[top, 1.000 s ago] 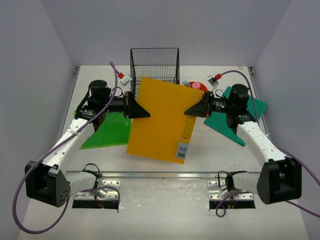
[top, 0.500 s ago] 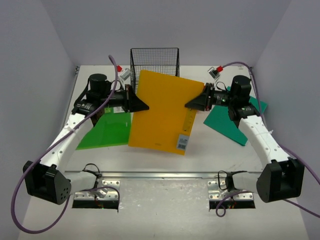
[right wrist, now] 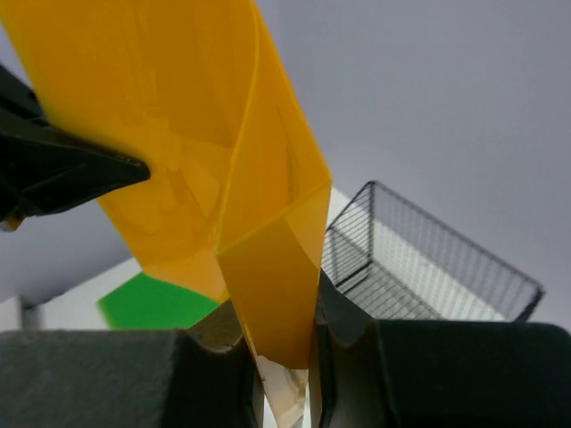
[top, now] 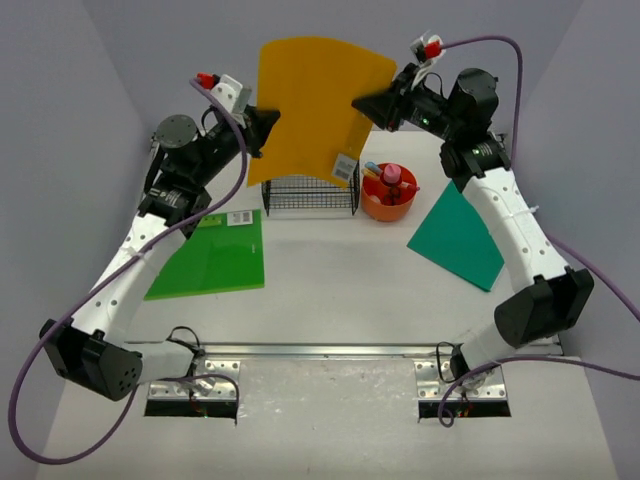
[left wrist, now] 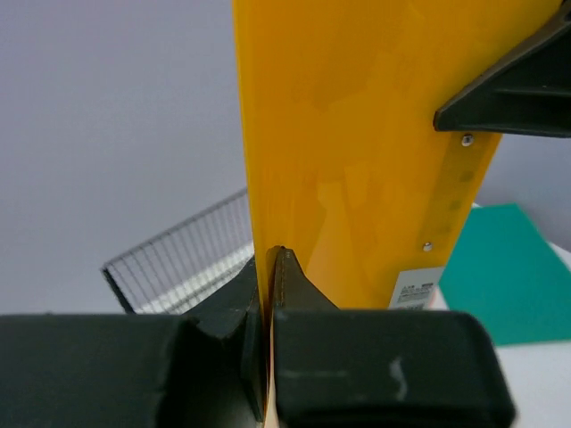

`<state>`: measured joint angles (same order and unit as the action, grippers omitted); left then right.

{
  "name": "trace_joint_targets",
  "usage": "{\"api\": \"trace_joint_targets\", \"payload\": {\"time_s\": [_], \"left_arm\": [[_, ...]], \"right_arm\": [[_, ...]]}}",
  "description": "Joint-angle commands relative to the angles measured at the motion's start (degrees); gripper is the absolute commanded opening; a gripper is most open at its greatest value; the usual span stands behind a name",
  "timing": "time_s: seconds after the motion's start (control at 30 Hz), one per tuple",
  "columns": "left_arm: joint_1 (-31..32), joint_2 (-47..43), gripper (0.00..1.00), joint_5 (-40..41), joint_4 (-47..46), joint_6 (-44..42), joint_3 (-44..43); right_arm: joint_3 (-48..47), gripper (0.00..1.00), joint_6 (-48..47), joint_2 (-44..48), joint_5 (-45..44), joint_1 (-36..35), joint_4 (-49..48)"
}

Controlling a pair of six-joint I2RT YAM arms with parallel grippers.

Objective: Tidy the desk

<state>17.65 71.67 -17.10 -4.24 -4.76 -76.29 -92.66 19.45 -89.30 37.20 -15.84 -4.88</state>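
Both grippers hold an orange folder [top: 312, 105] upright in the air above the black wire-mesh rack [top: 310, 193]. My left gripper [top: 268, 122] is shut on its left edge, which shows in the left wrist view [left wrist: 357, 160]. My right gripper [top: 362, 103] is shut on its right edge, where the folder [right wrist: 259, 223] bows open between the fingers. The white desk [top: 340, 290] lies below. A green folder [top: 208, 256] lies flat at left and a teal folder [top: 455, 236] at right.
A round orange tray [top: 388, 198] with pens stands right of the rack. A silver rail [top: 320, 349] runs along the desk's near edge. Grey walls enclose three sides.
Both arms have lifted the orange folder off the desk, swung it upright and carried it back over the wire rack. The orange tray is now uncovered.
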Motion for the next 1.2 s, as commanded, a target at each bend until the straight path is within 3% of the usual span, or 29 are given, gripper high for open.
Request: {"api": "trace_joint_targets", "payload": {"time_s": [0.0, 0.1, 0.2, 0.53, 0.73, 1.17], "left_arm": [[2.68, 5.41, 0.0, 20.35, -14.9, -13.04, 1.15], [5.37, 11.12, 0.0, 29.79, -20.7, -17.84, -1.75], [5.56, 17.42, 0.0, 32.15, -21.27, -15.94, -7.83], [3.97, 28.56, 0.0, 19.94, -28.51, -12.25, -15.09], [-2.36, 33.72, 0.0, 13.92, -27.05, -4.56, -19.87], [-6.14, 37.18, 0.0, 9.07, -27.76, -3.69, -19.86]], "right_arm": [[-6.92, 0.0, -10.54, -3.72, -15.37, -4.2, -6.23], [-8.4, 0.0, -15.1, -6.43, -19.09, -6.95, -8.44], [-10.55, 0.0, -18.76, -8.76, -23.71, -9.49, -11.06], [-16.47, 0.0, -28.85, -16.61, -24.8, -10.73, -17.47], [-14.48, 0.0, -28.94, -18.12, -21.1, -9.28, -19.73], [-16.41, 0.0, -28.77, -22.88, -17.29, -5.5, -21.48]]}}
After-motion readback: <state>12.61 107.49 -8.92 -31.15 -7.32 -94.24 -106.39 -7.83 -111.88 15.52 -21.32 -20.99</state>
